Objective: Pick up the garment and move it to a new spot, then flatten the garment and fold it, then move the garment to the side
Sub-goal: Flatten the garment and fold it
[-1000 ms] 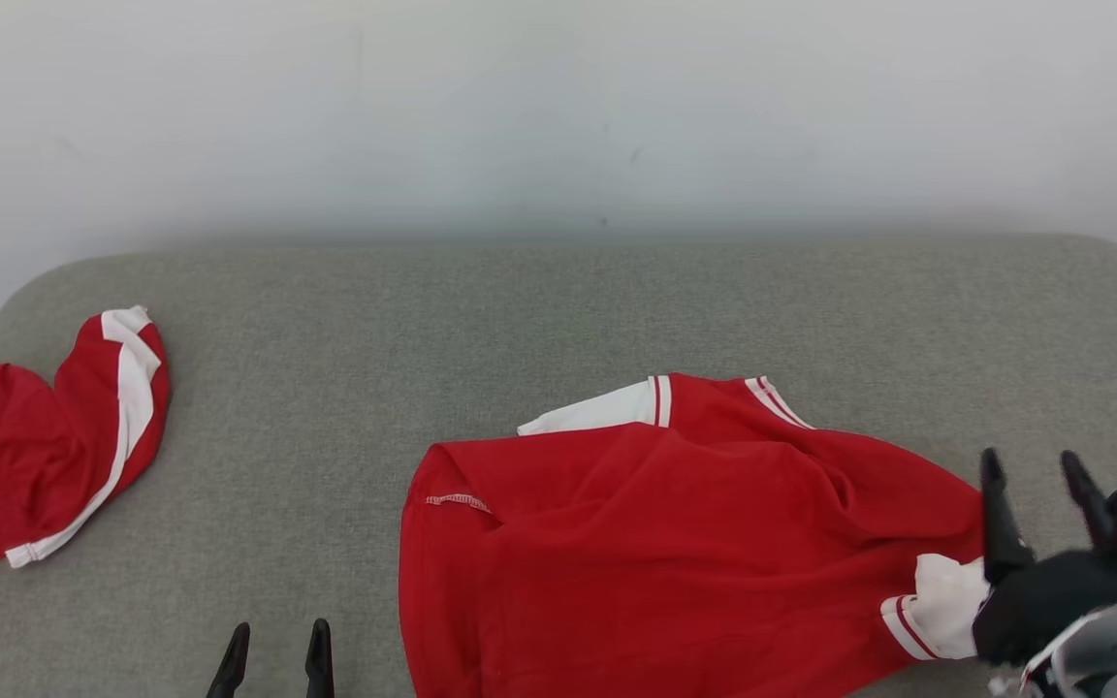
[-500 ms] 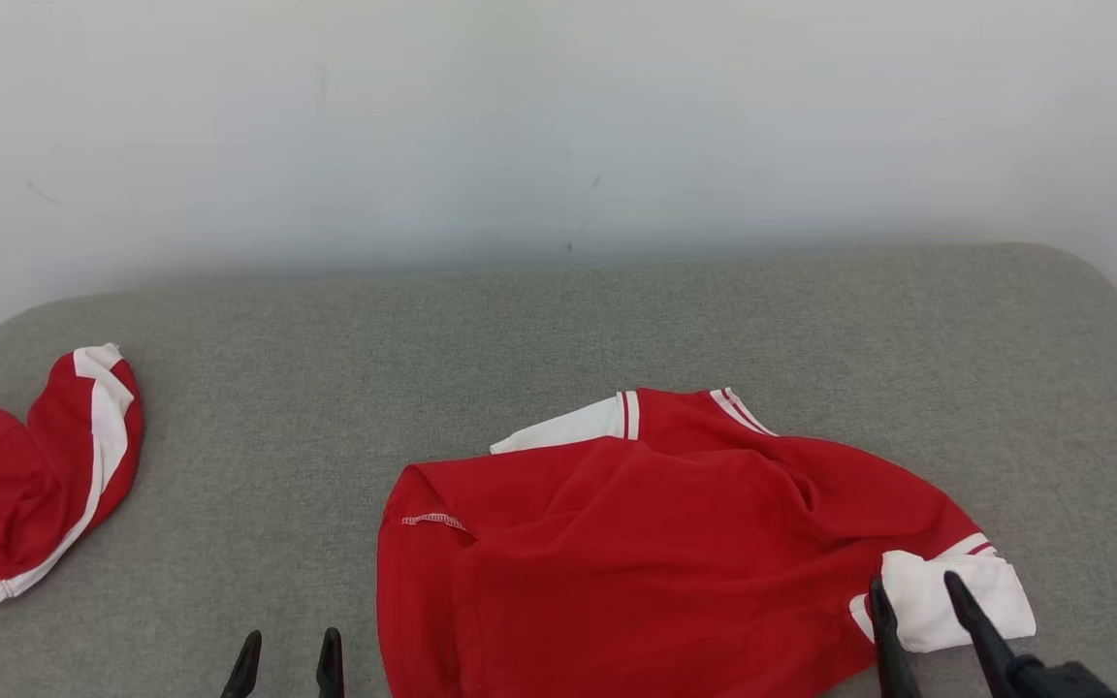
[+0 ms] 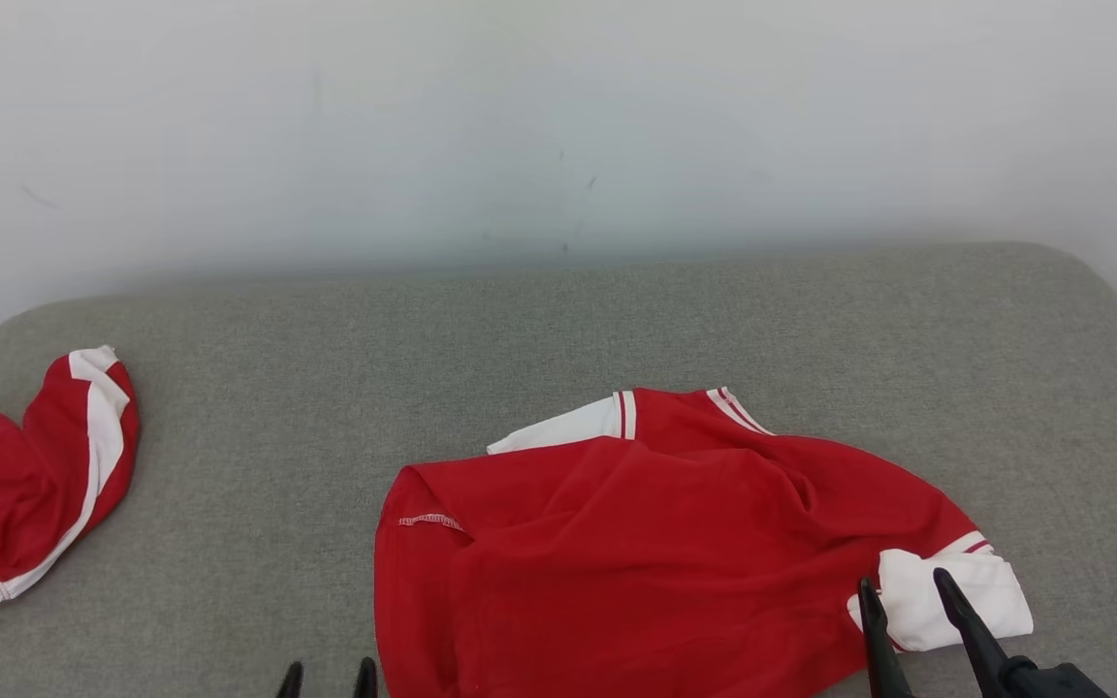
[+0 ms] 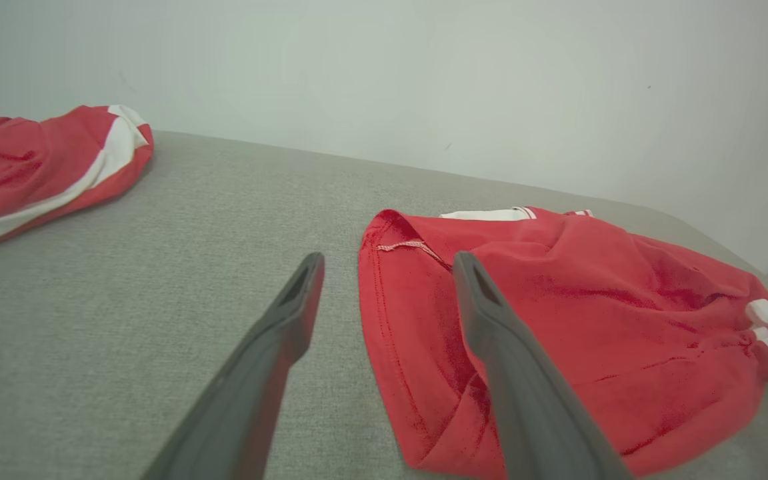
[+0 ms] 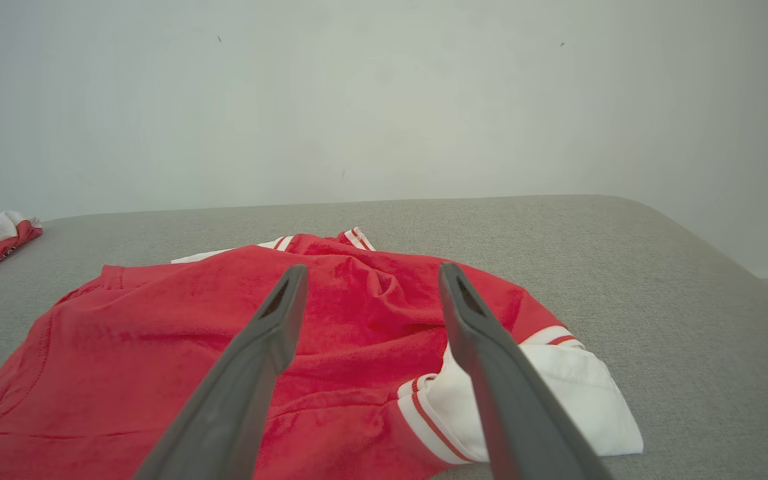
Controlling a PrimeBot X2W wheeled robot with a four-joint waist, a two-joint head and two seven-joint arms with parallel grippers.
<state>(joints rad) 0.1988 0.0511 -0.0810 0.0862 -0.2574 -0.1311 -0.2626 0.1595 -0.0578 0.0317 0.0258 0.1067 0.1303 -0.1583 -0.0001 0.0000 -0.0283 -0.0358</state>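
A rumpled red garment (image 3: 655, 543) with white, red-striped sleeve cuffs lies on the grey cushioned surface (image 3: 558, 330), right of centre. Its hem corner (image 4: 391, 247) faces my left gripper and a white cuff (image 5: 557, 393) lies at its right end. My left gripper (image 3: 326, 671) stands open at the bottom edge, just left of the garment's left edge, holding nothing. In the left wrist view that gripper (image 4: 387, 263) hovers over the hem. My right gripper (image 3: 903, 586) is open beside the white cuff (image 3: 966, 596), and its fingers (image 5: 271, 333) frame the garment's folds (image 5: 357, 313).
A second red and white garment (image 3: 25, 494) lies bunched at the far left edge of the surface. A pale wall (image 3: 558, 126) rises behind it. The surface's rounded right corner (image 3: 1101, 281) drops off near a dark floor strip.
The camera shifted, so the scene sits lower and more to the left. My right gripper shifted left at the garment's right end, beside the cuff. My left gripper edged right, toward the hem.
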